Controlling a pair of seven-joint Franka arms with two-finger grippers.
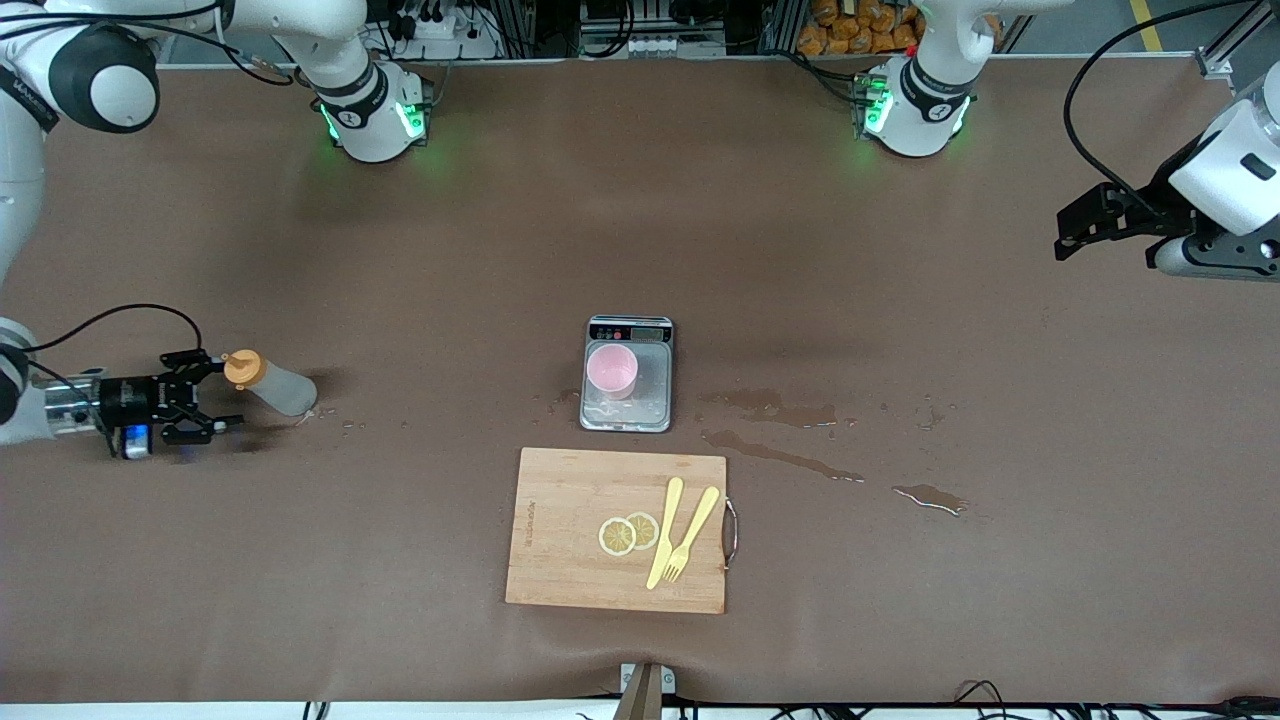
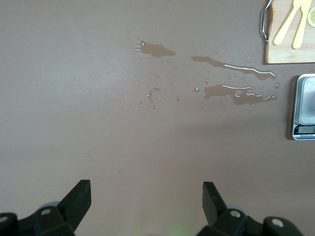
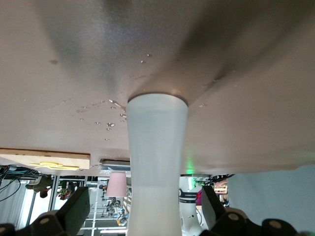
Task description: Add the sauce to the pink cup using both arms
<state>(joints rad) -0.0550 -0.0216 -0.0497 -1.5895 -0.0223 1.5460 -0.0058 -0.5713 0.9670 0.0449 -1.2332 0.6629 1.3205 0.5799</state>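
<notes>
We see the sauce bottle (image 1: 272, 385) standing upright on the brown desk (image 1: 450, 250) at the right arm's end, well apart from the silver scale (image 1: 627, 375) at the desk's middle. The right gripper (image 1: 212, 392) is low at the bottle's orange nozzle cap (image 1: 243, 368), its fingers (image 1: 190, 358) spread wide to either side and apart from the bottle: released, grasping nothing. In the right wrist view the bottle's pale body (image 3: 156, 167) rises between the two open fingertips without touching either.

The pink cup (image 1: 611, 371) sits upright on the scale, below its display. Just nearer the front camera than the scale lies a wooden cutting board (image 1: 560, 560) carrying two lemon slices (image 1: 628, 533) and a yellow knife and fork (image 1: 682, 533). Spilled liquid (image 1: 780, 410) streaks the desk from the scale toward the left arm's end.

The left gripper (image 1: 1085, 225) waits in the air over bare desk at that end, its fingers (image 2: 78, 196) parted and empty.
</notes>
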